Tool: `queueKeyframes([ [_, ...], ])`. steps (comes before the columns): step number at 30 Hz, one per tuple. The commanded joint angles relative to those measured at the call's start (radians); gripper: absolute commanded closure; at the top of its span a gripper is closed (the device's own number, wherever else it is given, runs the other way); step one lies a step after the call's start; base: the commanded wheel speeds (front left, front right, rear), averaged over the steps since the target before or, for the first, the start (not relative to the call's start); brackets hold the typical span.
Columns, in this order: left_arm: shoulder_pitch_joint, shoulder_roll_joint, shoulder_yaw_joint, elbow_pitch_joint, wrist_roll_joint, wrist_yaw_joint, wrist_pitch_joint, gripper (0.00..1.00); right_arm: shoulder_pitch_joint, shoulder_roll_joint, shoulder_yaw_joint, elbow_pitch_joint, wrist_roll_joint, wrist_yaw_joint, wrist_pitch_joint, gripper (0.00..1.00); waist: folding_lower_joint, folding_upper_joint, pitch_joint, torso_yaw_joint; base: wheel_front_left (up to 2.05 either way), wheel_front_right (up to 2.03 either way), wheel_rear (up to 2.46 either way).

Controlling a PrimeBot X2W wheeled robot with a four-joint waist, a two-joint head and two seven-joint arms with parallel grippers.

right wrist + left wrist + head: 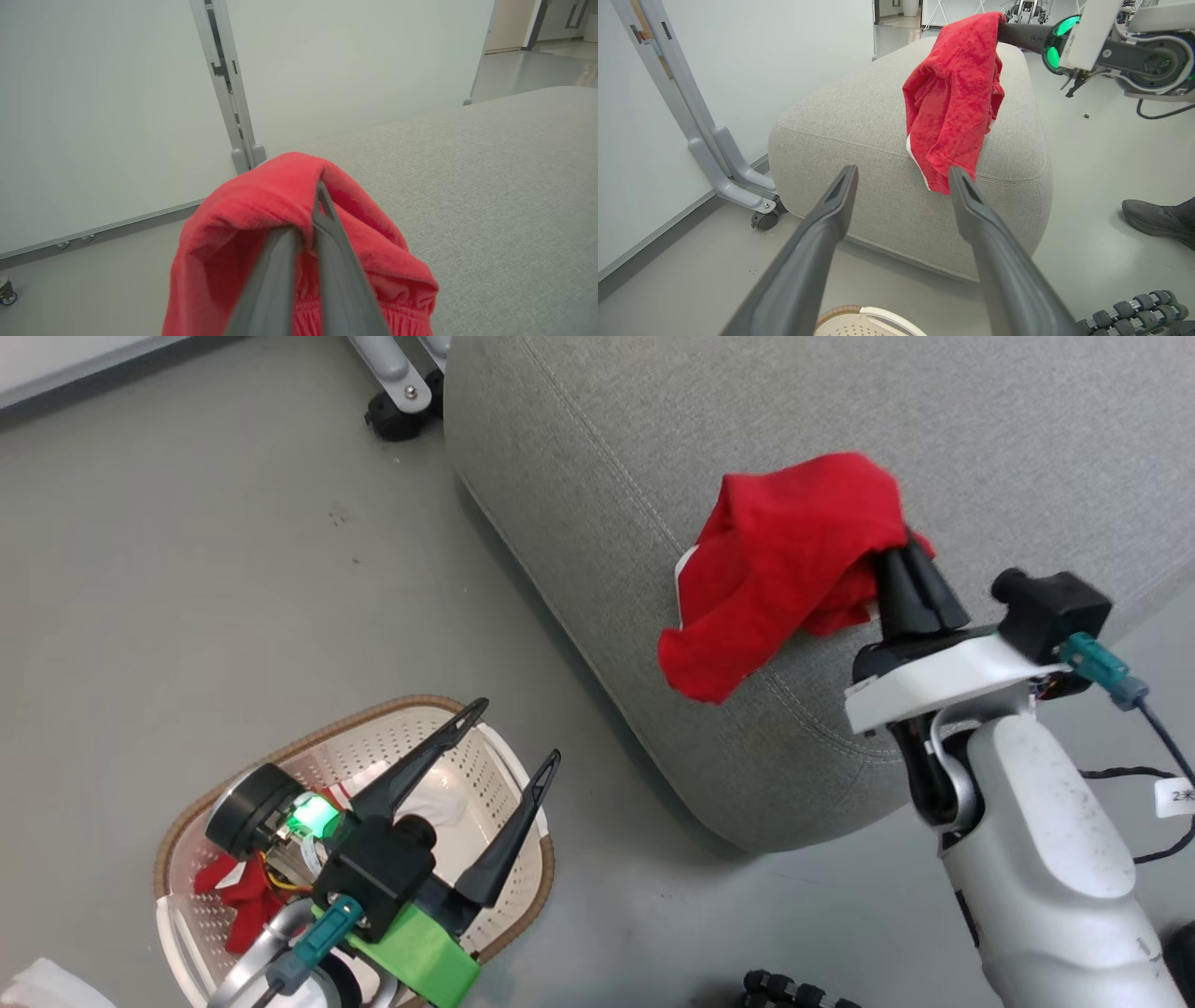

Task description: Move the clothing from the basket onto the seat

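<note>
**Limp red garment pinched over the seat, more waiting in the basket**

The seat [840, 429], a broad grey cushion with stitched seams, takes up the upper right of the head view. Its rounded corner stands near the basket [355, 723], which sits on the floor at the lower left.

Part of the clothing lies in the basket: a crumpled red piece [245, 891] against the near wall and something white [439, 803] beside it, both partly hidden by the left arm. The other part, a red garment [784, 551] with a thin white edge, hangs over the seat's corner. Whether its low hem touches the cushion I cannot tell.

The right tool [904, 555] is closed on a bunched fold at the top of that garment. In the right wrist view its fingers press together with cloth wrapped round them. The left tool [518, 730] hovers over the basket with its fingers spread wide and nothing between them.

The fabric looks light, soft and quite limp, sagging into folds below the pinch. It should not slip or break, but it will swing, drape and may trail over a rim. A gathered fold or a thick seam, such as the elastic band, seems the surest hold, since a single thin layer could slide out of the fingers
</note>
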Motion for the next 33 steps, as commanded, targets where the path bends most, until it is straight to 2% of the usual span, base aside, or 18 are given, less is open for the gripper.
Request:
queueKeyframes([
  [1,-0.024,0.014,0.008,-0.012,0.004,-0.004,0.005,0.0,-0.032,0.004,-0.034,-0.009,-0.003,0.0,-0.003,1.0,-0.0001,-0.0001,0.087,-0.01,0.0,0.0,0.0],
  [8,-0.073,0.046,0.031,-0.059,0.015,-0.004,0.026,0.0,-0.162,-0.005,-0.192,0.022,0.0,0.0,-0.003,1.0,-0.0001,-0.0001,0.196,0.042,0.0,0.0,0.0],
  [16,-0.141,0.067,0.047,-0.111,0.03,-0.012,0.024,0.0,-0.351,-0.091,-0.376,0.09,-0.023,0.0,-0.003,1.0,-0.0001,-0.0001,0.312,0.131,0.0,0.0,0.0],
  [22,-0.193,0.066,0.035,-0.11,0.04,-0.025,0.012,0.0,-0.426,-0.1,-0.453,0.212,-0.039,0.0,-0.003,1.0,-0.0001,-0.0001,0.376,0.176,0.0,0.0,0.0],
  [23,-0.201,0.064,0.033,-0.107,0.041,-0.024,0.01,0.0,-0.429,-0.094,-0.459,0.234,-0.046,0.0,-0.003,0.55,-0.0001,-0.0001,0.383,0.181,0.0,0.0,0.0],
  [25,-0.207,0.06,0.028,-0.099,0.041,-0.025,0.002,0.0,-0.421,-0.081,-0.47,0.264,-0.056,0.0,-0.003,0.0,-0.0001,-0.0001,0.387,0.185,0.0,0.0,0.0],
  [29,-0.216,0.052,0.021,-0.079,0.037,-0.026,-0.008,0.0,-0.363,-0.051,-0.496,0.272,-0.08,0.0,-0.003,0.0,-0.0001,-0.0001,0.379,0.191,0.0,0.0,0.0],
  [33,-0.21,0.048,0.022,-0.063,0.031,-0.015,-0.02,0.0,-0.287,-0.023,-0.5,0.227,-0.096,0.0,-0.003,0.0,-0.0001,-0.0001,0.356,0.185,0.0,0.0,0.0],
])
